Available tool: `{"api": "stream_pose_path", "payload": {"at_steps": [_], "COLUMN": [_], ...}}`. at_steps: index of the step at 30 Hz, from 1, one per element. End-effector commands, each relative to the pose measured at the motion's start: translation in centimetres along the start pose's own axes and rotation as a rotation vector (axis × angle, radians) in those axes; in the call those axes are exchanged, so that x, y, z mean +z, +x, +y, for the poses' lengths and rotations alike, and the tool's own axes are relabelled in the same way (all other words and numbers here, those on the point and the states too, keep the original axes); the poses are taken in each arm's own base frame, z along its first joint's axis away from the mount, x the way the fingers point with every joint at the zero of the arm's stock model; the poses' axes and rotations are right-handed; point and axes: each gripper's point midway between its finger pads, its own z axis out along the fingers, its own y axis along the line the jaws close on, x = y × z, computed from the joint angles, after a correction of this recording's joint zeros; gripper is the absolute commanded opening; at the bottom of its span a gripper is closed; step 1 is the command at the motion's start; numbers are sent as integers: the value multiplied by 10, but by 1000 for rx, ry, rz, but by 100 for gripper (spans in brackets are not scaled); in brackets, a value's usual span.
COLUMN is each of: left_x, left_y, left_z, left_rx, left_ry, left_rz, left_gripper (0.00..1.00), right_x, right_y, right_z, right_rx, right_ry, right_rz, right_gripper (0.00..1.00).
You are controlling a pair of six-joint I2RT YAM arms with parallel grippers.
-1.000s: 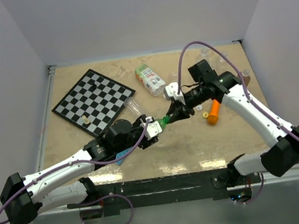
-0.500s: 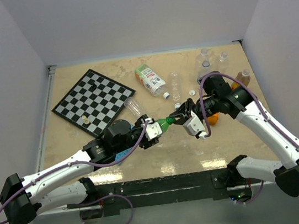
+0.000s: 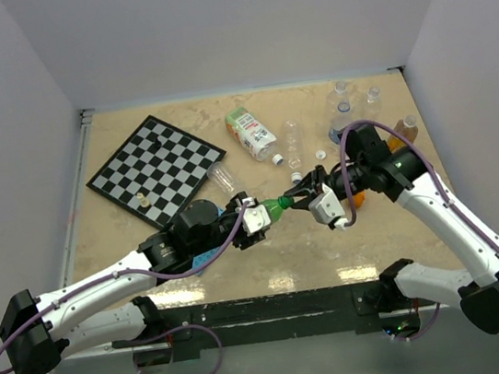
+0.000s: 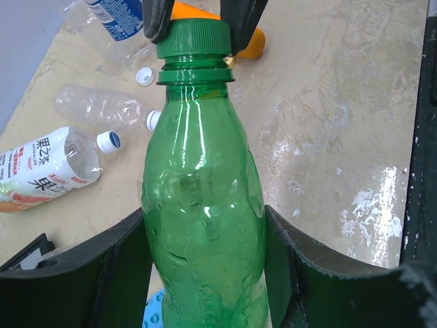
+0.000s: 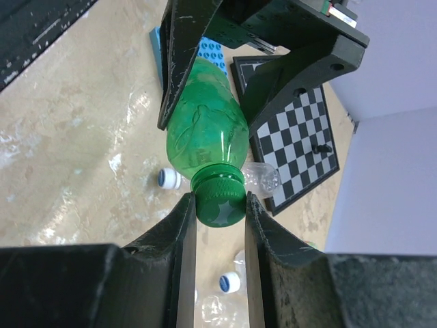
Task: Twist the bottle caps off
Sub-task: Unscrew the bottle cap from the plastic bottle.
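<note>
A green bottle [image 3: 272, 207] is tilted above the table, cap end higher, held by its body in my left gripper [image 3: 255, 216], whose fingers [image 4: 130, 260] press both sides of it. In the left wrist view the bottle [image 4: 203, 205] fills the middle. Its green bottle cap [image 4: 193, 37] sits on the neck. My right gripper [image 3: 296, 197] is shut on that cap from the right. In the right wrist view the cap [image 5: 220, 198] is pinched between the two dark fingers [image 5: 183, 232] of my right gripper [image 5: 220, 206].
A chessboard [image 3: 156, 168] with a few pieces lies at the back left. A labelled bottle [image 3: 251, 133], a clear bottle [image 3: 293, 144] and a loose white cap [image 3: 320, 154] lie behind the grippers. An orange carrot toy [image 3: 355, 198] lies under my right arm. More small bottles [image 3: 341, 90] stand back right.
My right wrist has turned about the cap, its camera swinging from above to below, and the right arm has shifted toward me. The left gripper and bottle have stayed put.
</note>
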Motion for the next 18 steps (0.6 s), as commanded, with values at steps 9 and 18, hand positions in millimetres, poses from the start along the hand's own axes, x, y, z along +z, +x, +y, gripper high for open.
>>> {"api": "stream_pose_path", "payload": {"at_steps": [9,18], "left_x": [-3,-4], "left_y": [8,7], "left_z": [-2,-1], "left_rx": [-18,-18], "left_ry": [12,8], "left_rz": [40,38], "left_gripper": [6,6], "right_x": [-11,-25], "right_y": [-5,-11], "right_z": [-6,-11], "right_rx": [237,314], "right_ry": [128,160], "right_rz": [-57,-25], "right_gripper": [41,76]}}
